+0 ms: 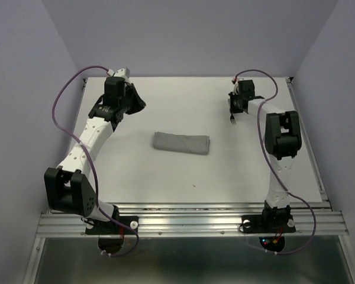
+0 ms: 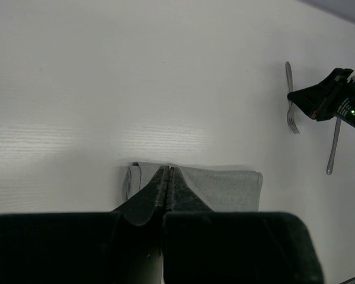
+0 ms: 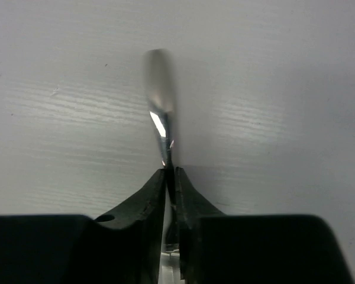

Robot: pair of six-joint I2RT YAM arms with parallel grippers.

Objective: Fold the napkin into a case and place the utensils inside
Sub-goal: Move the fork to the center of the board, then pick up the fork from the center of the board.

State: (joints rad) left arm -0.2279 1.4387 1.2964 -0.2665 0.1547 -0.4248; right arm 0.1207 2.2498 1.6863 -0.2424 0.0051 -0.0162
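left gripper (image 2: 167, 171): fingers pressed together, holding nothing
right gripper (image 3: 170, 173): fingers pinched narrowly on a slim silver metal utensil (image 3: 160, 100)
folded mid-grey cloth strip (image 1: 181, 142): flat, mid-table

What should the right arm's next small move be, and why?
Probably a short lift straight up. The right fingers pinch a silver utensil by its handle, low over the table, and the folded napkin it likely belongs in lies apart at mid-table.
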